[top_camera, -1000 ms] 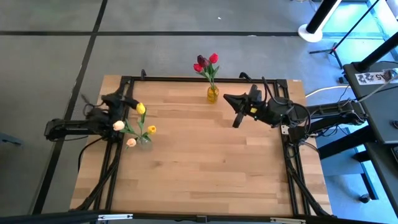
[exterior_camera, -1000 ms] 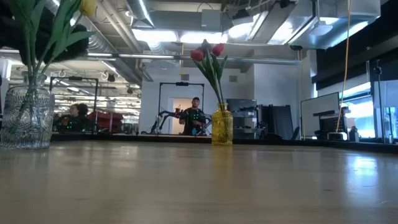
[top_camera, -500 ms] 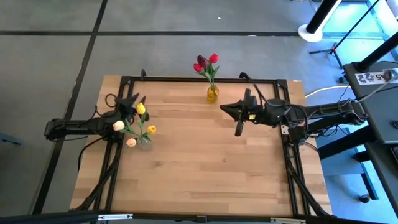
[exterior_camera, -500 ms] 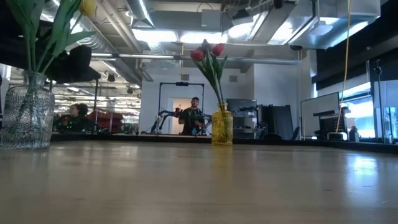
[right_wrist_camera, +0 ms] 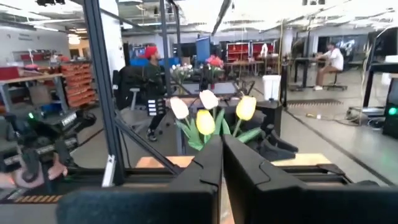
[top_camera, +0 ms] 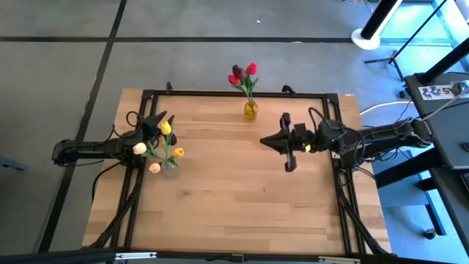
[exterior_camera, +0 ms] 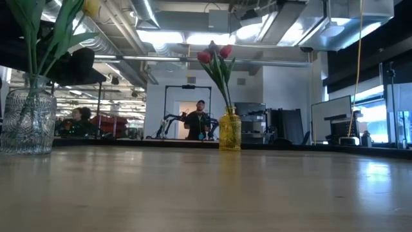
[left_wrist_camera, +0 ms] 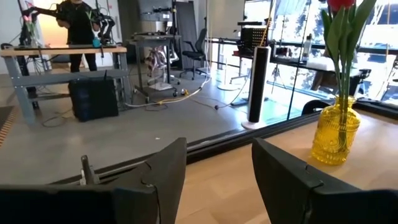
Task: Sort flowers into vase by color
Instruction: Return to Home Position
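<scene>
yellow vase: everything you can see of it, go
The yellow vase is a small bottle of what looks like translucent amber-yellow glass, with a textured round belly and a narrower neck. It stands upright on the wooden table, close to the far edge and about midway along it. It holds red and dark maroon tulips on green stems, which rise out of its mouth and lean a little. Only the table and the stems touch it.

Wooden table (top_camera: 242, 191), grey floor (top_camera: 58, 59), standing person in room (exterior_camera: 200, 119), seated person (right_wrist_camera: 328, 59)
</scene>
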Controlling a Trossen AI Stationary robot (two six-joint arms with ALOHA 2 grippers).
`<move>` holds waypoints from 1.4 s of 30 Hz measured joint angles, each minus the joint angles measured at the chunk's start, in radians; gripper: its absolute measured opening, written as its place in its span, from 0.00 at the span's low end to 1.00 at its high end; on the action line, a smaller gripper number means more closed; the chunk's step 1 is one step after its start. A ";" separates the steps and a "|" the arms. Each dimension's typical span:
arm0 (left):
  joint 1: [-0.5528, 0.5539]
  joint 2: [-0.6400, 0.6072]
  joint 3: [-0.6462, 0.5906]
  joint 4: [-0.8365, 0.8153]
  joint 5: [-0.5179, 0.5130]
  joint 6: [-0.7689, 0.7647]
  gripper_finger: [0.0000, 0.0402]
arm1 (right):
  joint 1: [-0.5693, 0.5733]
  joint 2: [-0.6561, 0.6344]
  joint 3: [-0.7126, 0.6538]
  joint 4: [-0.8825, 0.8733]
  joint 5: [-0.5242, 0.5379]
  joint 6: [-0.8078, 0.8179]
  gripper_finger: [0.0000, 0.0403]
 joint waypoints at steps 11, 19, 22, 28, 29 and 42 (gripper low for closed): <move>0.000 0.000 0.000 0.000 0.000 0.000 0.45 | -0.001 -0.006 -0.344 0.278 0.062 -0.023 0.04; 0.000 0.000 0.000 0.000 0.001 0.000 0.45 | -0.001 -0.180 -0.552 0.213 0.089 0.016 0.04; 0.000 0.000 0.000 0.000 0.001 0.000 0.45 | -0.001 -0.337 -0.638 0.093 0.159 0.002 0.04; 0.000 0.000 0.000 0.000 0.002 0.000 0.45 | -0.003 -0.665 -0.690 -0.341 0.205 0.067 0.04; 0.000 0.000 0.000 0.000 0.002 0.000 0.45 | 0.001 -0.722 -0.694 -0.418 0.201 0.081 0.04; 0.000 0.000 0.000 0.002 0.004 0.001 0.45 | -0.001 -0.911 -0.684 -0.743 0.117 0.086 0.04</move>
